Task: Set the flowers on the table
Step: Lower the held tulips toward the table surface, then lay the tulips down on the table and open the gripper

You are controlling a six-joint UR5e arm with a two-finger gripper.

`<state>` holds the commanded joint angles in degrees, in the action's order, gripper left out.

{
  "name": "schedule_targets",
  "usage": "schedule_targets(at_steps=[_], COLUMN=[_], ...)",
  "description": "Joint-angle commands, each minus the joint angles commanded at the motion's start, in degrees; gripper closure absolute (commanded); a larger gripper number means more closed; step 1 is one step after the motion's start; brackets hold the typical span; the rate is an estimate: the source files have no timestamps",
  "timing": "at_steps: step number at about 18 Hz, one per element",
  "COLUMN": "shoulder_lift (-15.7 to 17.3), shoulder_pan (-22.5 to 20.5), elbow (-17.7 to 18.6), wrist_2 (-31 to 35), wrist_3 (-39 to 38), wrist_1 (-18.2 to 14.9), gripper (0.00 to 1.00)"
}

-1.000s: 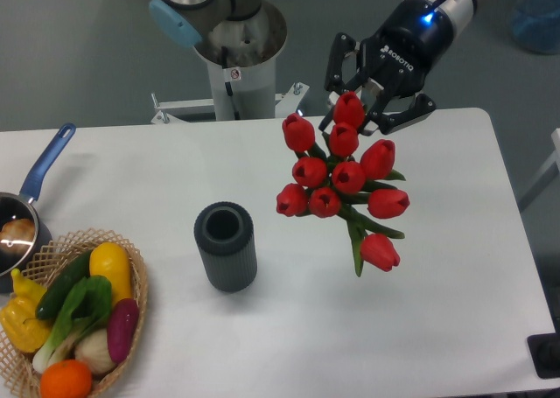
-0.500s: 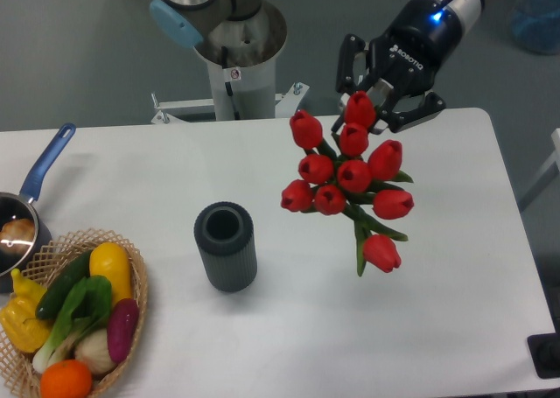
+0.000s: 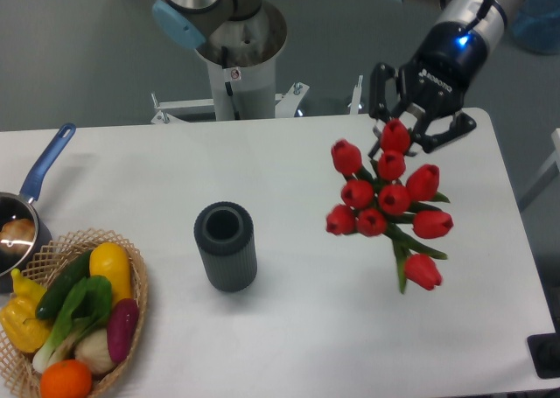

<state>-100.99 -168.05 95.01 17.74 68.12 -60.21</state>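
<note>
Flowers [image 3: 387, 200] hang in the air over the right part of the table [image 3: 289, 328], a tied bunch of red tulip buds with green stems and leaves, held near one end by the gripper [image 3: 418, 129] so that the buds face the camera and one bud trails lowest toward the near edge. The jaws are closed around the bunch, apparently on the stems behind the topmost buds, though the exact contact is hidden by the blooms. Carried this way, the bunch sits well to the right of the dark vase [image 3: 226, 246], which stands upright and empty near the middle of the table, and far from the wicker basket [image 3: 131, 328] of vegetables and the blue-handled pan [image 3: 26, 207] at the left. That suggests the arm is taking the flowers to open white surface where they can be lowered and laid down without knocking anything; the placing itself is not yet done.
</note>
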Motion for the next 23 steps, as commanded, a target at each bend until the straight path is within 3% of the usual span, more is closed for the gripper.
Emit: schedule_targets(at_steps=[9, 23], shoulder_lift=[-0.4, -7.9], shoulder_pan=[1.1, 4.7], elbow=[-0.1, 0.5], wrist_2=[17.5, 21.0], wrist_3=[2.9, 7.8], wrist_1=[0.0, 0.0], gripper=[0.69, 0.61])
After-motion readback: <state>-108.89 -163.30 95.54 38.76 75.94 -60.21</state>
